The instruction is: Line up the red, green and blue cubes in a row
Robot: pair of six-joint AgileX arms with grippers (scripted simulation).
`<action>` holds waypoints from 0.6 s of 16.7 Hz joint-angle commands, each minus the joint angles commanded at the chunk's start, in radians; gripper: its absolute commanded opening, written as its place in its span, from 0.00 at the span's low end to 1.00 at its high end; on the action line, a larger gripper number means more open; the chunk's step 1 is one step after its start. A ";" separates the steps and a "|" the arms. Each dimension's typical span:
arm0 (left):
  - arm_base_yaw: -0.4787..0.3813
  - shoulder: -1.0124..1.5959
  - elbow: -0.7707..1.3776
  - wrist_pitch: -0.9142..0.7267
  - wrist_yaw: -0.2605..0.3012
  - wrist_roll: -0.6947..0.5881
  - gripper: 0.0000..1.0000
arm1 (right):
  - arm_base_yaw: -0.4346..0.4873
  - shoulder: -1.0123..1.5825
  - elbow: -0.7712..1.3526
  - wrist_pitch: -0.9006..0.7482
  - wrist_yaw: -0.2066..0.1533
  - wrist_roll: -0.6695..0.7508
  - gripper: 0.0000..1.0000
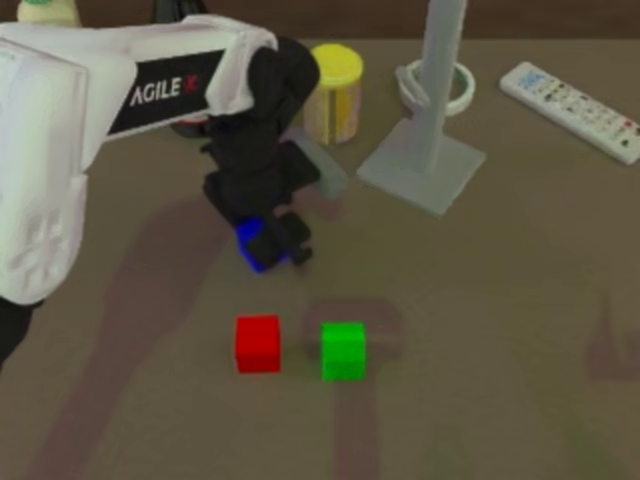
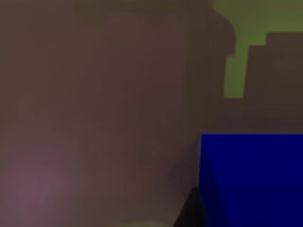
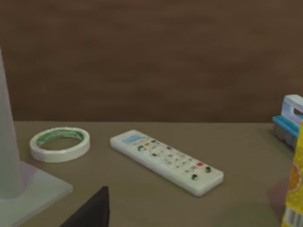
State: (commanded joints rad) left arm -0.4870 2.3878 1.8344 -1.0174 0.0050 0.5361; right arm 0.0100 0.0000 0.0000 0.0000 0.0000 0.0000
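Left gripper (image 1: 275, 240) closed around the blue cube (image 1: 256, 244), behind the red cube (image 1: 258, 343) and green cube (image 1: 343, 350) near the table's (image 1: 500, 300) front edge.

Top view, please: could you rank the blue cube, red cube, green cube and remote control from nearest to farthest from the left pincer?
1. Blue cube: right at the left pincer, partly under it.
2. Red cube: nearer the front edge, just below the pincer.
3. Green cube: beside the red one, on its right.
4. Remote control: far right, at the back.

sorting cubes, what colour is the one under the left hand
Deep blue cube, clearest in the left wrist view.
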 joint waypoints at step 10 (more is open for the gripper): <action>0.000 0.000 0.000 0.000 0.000 0.000 0.00 | 0.000 0.000 0.000 0.000 0.000 0.000 1.00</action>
State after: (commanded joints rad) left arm -0.4870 2.3878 1.8344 -1.0174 0.0050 0.5361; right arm 0.0100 0.0000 0.0000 0.0000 0.0000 0.0000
